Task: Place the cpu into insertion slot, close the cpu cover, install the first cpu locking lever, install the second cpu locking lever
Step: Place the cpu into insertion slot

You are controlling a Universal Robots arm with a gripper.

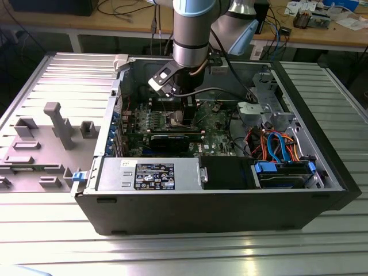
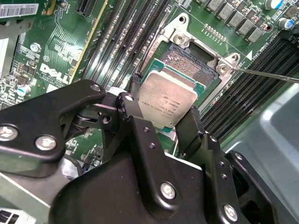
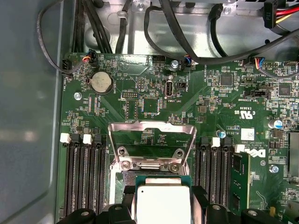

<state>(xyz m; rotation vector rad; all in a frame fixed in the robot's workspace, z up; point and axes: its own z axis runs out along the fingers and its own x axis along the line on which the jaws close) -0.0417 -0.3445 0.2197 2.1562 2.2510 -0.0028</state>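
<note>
Right: the small flat square cpu (image 2: 168,100), silver-grey metal lid on a green substrate, looks light, stiff and smooth-topped. I'd guess the underside is delicate, so edge grip only. The black gripper (image 2: 164,103) has its jaws clamped on two opposite cpu edges and holds it over the near side of the dark-rimmed square insertion slot (image 2: 196,63); I judge it not yet seated. The silver-grey windowed cpu cover (image 3: 152,126) stands hinged up, out of the way. A thin steel lever rod (image 2: 268,75) runs beside the socket. Long black memory slots (image 2: 133,37) flank it, so clearance is tight.
</note>
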